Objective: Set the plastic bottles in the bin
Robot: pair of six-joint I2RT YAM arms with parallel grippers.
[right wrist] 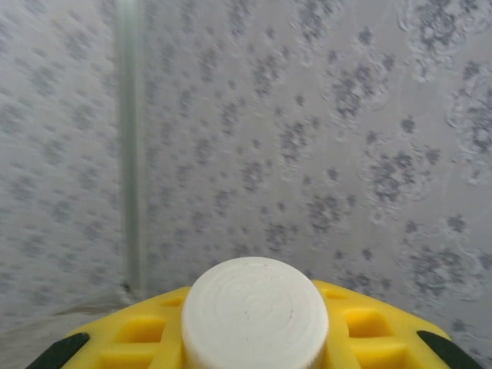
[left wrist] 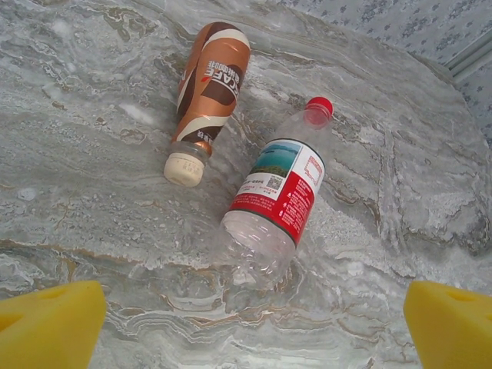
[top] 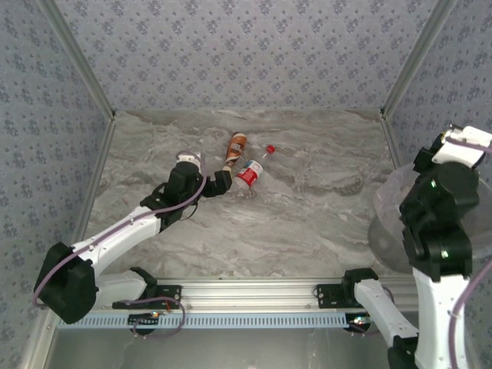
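Note:
Two plastic bottles lie on the marble table. One is brown-labelled (top: 236, 146) (left wrist: 211, 81) with a cream cap. The other is a clear bottle (top: 248, 174) (left wrist: 278, 192) with a red-white label and a red cap. My left gripper (top: 224, 181) (left wrist: 254, 327) is open, low over the table. Its yellow fingertips (left wrist: 50, 323) stand wide apart, just short of the clear bottle's base. My right gripper (right wrist: 254, 342) is raised over the bin (top: 387, 201) at the right, shut on a bottle whose white cap (right wrist: 255, 311) sticks out between the yellow fingers (right wrist: 369, 323).
Patterned walls close the table in at the back and both sides, with metal corner posts (top: 407, 61). A metal rail (top: 254, 296) runs along the near edge. The right arm (top: 438, 231) stands tall in front of the bin.

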